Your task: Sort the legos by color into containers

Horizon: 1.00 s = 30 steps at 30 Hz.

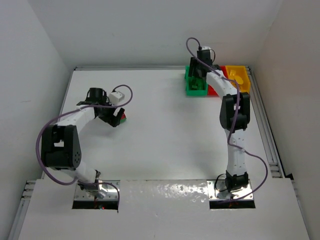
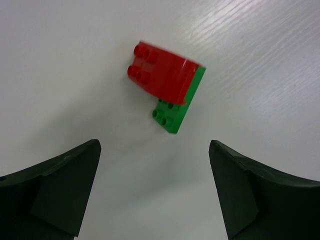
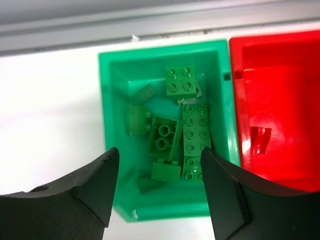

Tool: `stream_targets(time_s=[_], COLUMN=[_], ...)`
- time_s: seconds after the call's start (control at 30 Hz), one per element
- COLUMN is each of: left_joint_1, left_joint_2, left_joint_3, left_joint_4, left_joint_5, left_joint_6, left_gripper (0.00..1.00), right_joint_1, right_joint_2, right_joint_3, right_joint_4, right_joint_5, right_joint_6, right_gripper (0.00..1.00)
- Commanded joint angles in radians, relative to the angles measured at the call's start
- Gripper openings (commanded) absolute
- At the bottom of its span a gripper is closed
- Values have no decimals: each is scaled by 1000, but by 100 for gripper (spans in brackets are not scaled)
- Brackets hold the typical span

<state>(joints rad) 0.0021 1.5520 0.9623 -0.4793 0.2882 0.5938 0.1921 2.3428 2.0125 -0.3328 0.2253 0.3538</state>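
In the left wrist view a red lego (image 2: 165, 75) sits on top of a green lego (image 2: 175, 112) on the white table. My left gripper (image 2: 155, 190) is open just short of the pair, with nothing between its fingers. From above, that gripper (image 1: 116, 118) is at the table's left, with the red lego (image 1: 123, 118) beside it. My right gripper (image 3: 160, 185) hangs open and empty over the green container (image 3: 107, 100), which holds several green legos (image 3: 195, 130). The red container (image 3: 280, 100) next to it holds a small red piece (image 3: 260, 139). The yellow container (image 1: 239, 77) stands furthest right.
The three containers stand in a row at the table's back right corner, against the back edge (image 3: 150, 25). A metal rail (image 1: 267, 145) runs along the table's right side. Walls close in the left, back and right.
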Motion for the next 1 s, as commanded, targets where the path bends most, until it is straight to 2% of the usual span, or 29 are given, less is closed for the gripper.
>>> stream_targets(time_s=[0.0, 0.1, 0.2, 0.23, 0.3, 0.37, 0.47, 0.53, 0.6, 0.8, 0.97], left_joint_1=[-71, -129, -140, -140, -140, -140, -140, -142, -142, -149, -143], left_joint_2=[-6, 14, 68, 101, 131, 154, 137, 113, 96, 80, 115], left_joint_3=[29, -5, 10, 25, 73, 96, 87, 52, 17, -54, -50], left_joint_4=[90, 146, 189, 176, 150, 110, 67, 62, 80, 194, 248], left_joint_5=[11, -58, -121, -135, -167, -175, -115, -77, -58, -41, -63], left_joint_6=[43, 127, 193, 224, 238, 250, 276, 299, 328, 443, 517], left_gripper=[88, 81, 66, 57, 50, 49, 51, 56, 60, 61, 59], right_joint_1=[1, 0, 0, 0, 0, 1, 1, 0, 1, 0, 1], right_joint_2=[-134, -200, -261, -275, -312, -330, -356, -369, -375, -387, -405], right_joint_3=[-3, -69, -126, -145, -162, -184, -198, -201, -202, -209, -221], right_joint_4=[47, 77, 92, 94, 94, 95, 95, 89, 86, 61, 46], right_joint_5=[-24, -61, -83, -87, -98, -99, -96, -98, -98, -93, -92], right_joint_6=[-15, -1, 7, 7, 8, 8, 4, 1, 2, -3, -6], right_gripper=[66, 66, 66, 66, 66, 66, 67, 67, 67, 67, 67])
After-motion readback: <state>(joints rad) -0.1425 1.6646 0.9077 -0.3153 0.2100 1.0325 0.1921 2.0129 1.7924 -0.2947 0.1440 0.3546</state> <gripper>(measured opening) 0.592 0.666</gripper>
